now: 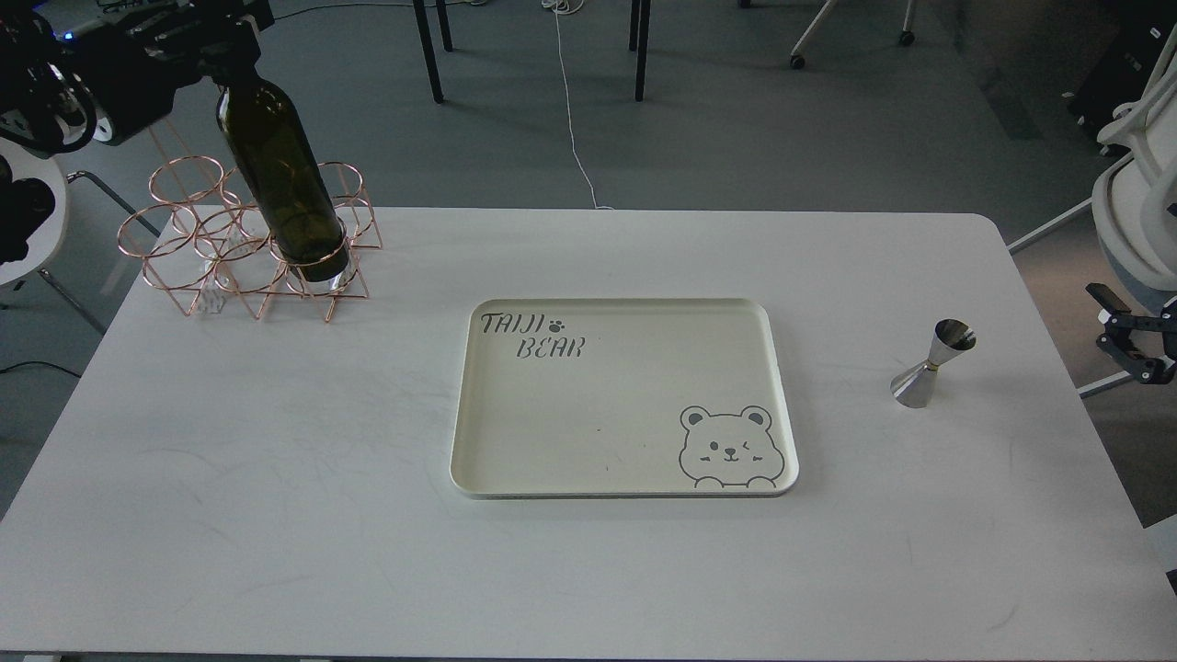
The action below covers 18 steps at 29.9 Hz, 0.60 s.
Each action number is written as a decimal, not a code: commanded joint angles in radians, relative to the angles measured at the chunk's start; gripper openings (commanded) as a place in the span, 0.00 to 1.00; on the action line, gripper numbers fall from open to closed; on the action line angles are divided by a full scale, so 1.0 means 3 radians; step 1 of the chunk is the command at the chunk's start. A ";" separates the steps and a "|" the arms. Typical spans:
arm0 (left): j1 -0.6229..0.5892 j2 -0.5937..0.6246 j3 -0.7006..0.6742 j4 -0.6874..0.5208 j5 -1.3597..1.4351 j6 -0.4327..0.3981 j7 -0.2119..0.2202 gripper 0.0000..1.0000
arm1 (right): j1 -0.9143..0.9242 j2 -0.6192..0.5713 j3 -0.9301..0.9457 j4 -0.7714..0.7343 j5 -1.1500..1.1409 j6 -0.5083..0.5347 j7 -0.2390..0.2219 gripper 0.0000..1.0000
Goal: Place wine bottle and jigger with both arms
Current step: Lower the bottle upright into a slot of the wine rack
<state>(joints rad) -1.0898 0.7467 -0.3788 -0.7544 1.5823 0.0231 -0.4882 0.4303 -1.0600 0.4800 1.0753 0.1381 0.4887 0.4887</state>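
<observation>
At the far left corner of the white table (276, 515), the left gripper (216, 46) sits over the top of the wine bottle (280, 175), closed around its neck (the neck itself is hidden inside the dark fingers). The bottle leans, its base just entering a front ring of the copper wire rack (184, 267) that stands on that corner. Near the table's middle lies a cream tray (625, 478), printed with "TAIJI BEAR" and a winking bear in its near right corner. Well to the right of the tray, close to the table's right edge, the jigger (933, 363) stands upright and alone on the tabletop. Beyond that edge, off the table, the right gripper (1136, 345) shows only partly; its fingers look spread apart and hold nothing.
</observation>
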 commanded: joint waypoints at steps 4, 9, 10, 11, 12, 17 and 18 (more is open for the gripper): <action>0.0089 0.0001 0.0000 0.0004 -0.0002 0.0071 -0.0002 0.16 | -0.0008 0.0000 0.0000 0.0000 0.0000 0.0000 0.0000 0.98; 0.0145 0.0001 -0.0005 0.0024 -0.0002 0.0071 -0.0002 0.18 | -0.0008 0.0005 0.0000 0.0000 0.0000 0.0000 0.0000 0.98; 0.0161 0.0001 -0.0005 0.0050 -0.0007 0.0071 -0.0002 0.18 | -0.0008 0.0005 0.0000 0.0000 0.0000 0.0000 0.0000 0.98; 0.0166 -0.0004 -0.0005 0.0065 -0.0002 0.0071 -0.0002 0.18 | -0.0008 0.0005 0.0000 0.0000 0.0000 0.0000 0.0000 0.98; 0.0171 -0.0004 -0.0005 0.0080 -0.0007 0.0071 -0.0002 0.18 | -0.0008 0.0005 0.0000 0.0000 0.0000 0.0000 0.0000 0.98; 0.0176 -0.0081 0.0000 0.0172 -0.0007 0.0071 -0.0002 0.22 | -0.0013 0.0005 -0.0005 0.0000 0.0000 0.0000 0.0000 0.98; 0.0176 -0.0091 0.0000 0.0198 -0.0002 0.0071 -0.0002 0.22 | -0.0013 0.0005 -0.0005 0.0000 0.0000 0.0000 0.0000 0.98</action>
<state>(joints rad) -1.0373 0.7315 -0.3798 -0.7142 1.5789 0.0441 -0.4899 0.4269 -1.0585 0.4790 1.0753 0.1381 0.4887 0.4887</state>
